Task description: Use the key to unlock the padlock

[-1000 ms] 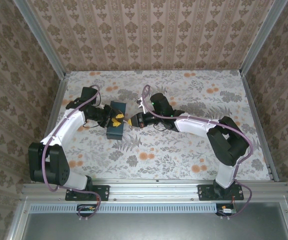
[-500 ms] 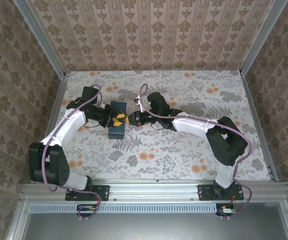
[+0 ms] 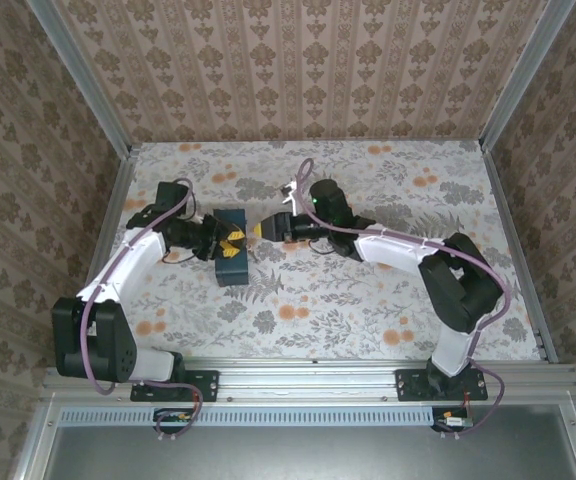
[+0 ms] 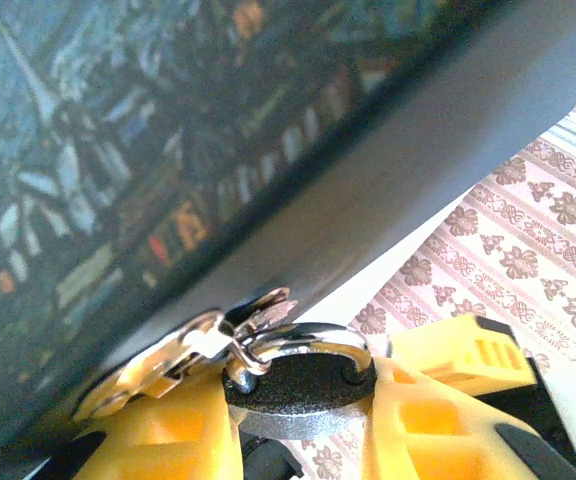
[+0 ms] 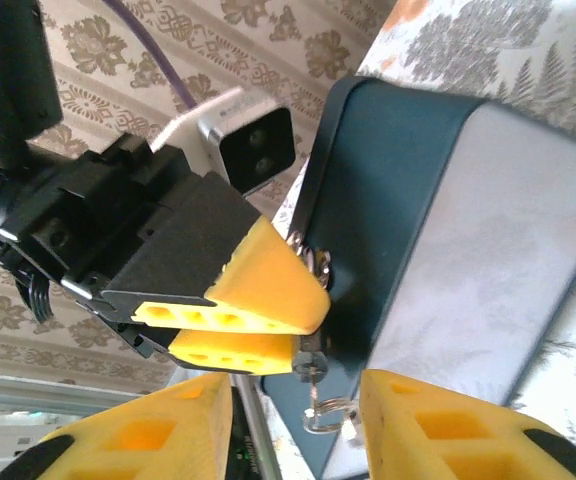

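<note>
Above the floral-print tablecloth [image 3: 368, 290], at the left, the left gripper [image 3: 230, 240] is held up against a dark teal, flat rectangular box [image 3: 234, 262]. Its ribbed yellow plastic fingers [image 4: 168, 440] are clamping the padlock [image 4: 303, 392] from both sides. The padlock's body is showing as a small, rounded dark grey piece with a grainy, cast-looking surface. Its polished silver shackle is curving through a shiny metal hasp [image 4: 168, 360] on the box's edge. The box face above it is carrying a busy printed picture in blues and oranges, too blurred to read.

Moving right, in the right wrist view the box is showing a smooth teal side with rounded corners and a paler grey panel. Just below the left gripper's wedge-shaped fingertips, a small metal piece that looks like the key [image 5: 311, 370] is sitting at the padlock's end. A thin wire key ring [image 5: 324, 412] is hanging from it.

Further right, the right gripper [image 3: 261, 230] is pointing at the box's side. Its yellow fingers [image 5: 438, 430] are standing apart and gripping nothing, with the key ring hanging in the gap between them.
</note>
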Available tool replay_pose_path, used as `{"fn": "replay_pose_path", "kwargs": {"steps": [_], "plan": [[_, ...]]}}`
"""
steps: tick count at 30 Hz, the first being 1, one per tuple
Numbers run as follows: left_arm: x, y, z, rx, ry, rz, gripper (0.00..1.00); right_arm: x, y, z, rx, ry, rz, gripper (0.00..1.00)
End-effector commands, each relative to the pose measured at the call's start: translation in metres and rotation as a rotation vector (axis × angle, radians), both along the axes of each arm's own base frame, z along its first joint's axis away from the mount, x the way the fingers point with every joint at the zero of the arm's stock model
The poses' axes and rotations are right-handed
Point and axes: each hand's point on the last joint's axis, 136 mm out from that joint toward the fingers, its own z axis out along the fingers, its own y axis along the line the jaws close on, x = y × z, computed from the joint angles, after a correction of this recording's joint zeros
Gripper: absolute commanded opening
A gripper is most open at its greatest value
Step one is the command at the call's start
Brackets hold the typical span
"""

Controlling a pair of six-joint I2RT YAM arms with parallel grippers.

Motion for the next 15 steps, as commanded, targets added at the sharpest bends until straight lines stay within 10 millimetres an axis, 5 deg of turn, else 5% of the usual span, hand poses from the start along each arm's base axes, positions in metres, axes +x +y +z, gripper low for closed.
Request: {"fn": "replay_pose_path", "kwargs": {"steps": [1,15], "plan": [[-0.005,0.000,0.011,-0.030,-0.025,-0.011,0.05,-0.004,-0.003,0.008,-0.024,-0.043,0.031,0.35],[-0.003,0.005,0.018,-0.032,-0.047,0.004,0.05,-0.021,0.030,-0.011,-0.023,0.027,0.123,0.22]]}}
